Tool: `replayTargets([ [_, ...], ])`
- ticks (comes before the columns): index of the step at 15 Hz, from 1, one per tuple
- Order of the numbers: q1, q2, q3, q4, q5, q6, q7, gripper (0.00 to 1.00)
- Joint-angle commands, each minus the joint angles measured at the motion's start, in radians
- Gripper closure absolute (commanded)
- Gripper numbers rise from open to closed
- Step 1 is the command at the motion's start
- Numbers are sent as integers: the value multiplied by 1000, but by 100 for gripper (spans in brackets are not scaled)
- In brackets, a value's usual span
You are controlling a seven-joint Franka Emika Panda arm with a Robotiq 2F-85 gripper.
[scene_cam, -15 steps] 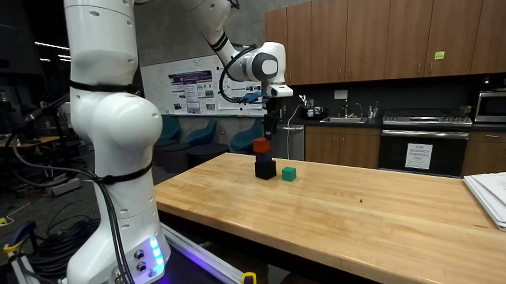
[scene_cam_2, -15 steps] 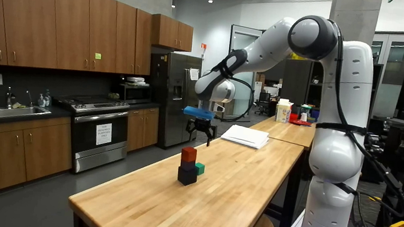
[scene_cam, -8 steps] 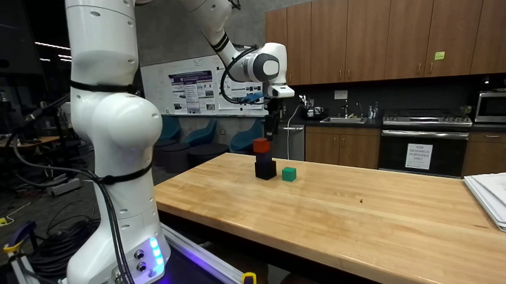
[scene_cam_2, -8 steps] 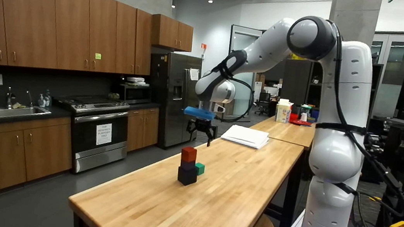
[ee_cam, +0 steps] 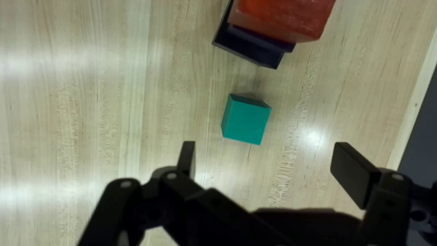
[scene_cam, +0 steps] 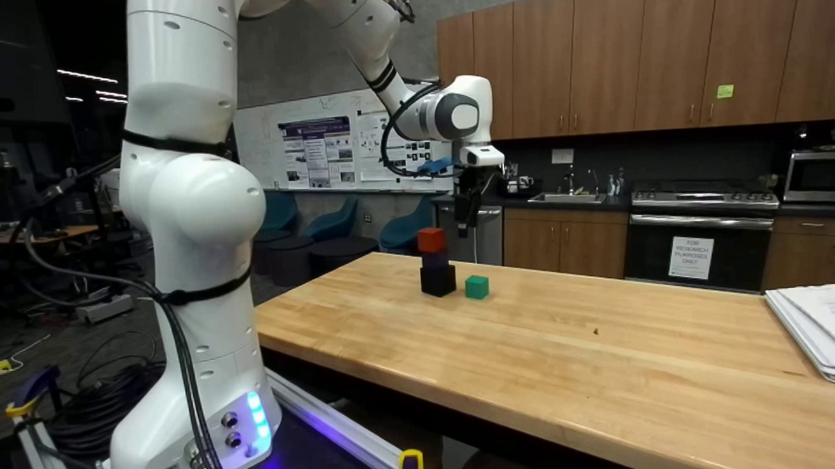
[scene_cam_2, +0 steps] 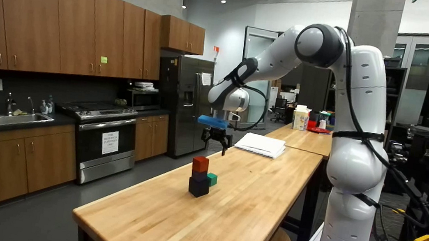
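Grn cube [ee_cam: 245, 122] on tbl [scene_cam: 571, 369] nr red-topped dk stack [scene_cam_2: 199, 175].

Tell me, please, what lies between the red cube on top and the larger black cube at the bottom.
One dark purplish block lies between the red cube and the black cube; both exterior views show it. Its material I cannot tell.

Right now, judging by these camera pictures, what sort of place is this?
Probably a kitchen area in a research lab: there is a sink, and the oven carries a sign reading "for research purposes only".
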Motion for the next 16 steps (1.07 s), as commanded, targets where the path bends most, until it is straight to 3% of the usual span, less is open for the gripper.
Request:
replayTargets([
  [1, -5, 72, -11, 60, 15, -14, 4, 0],
  [9, -21, 197, -12, 96, 94, 9, -48, 0],
  [16, -24, 276, -12, 101, 141, 112, -113, 0],
])
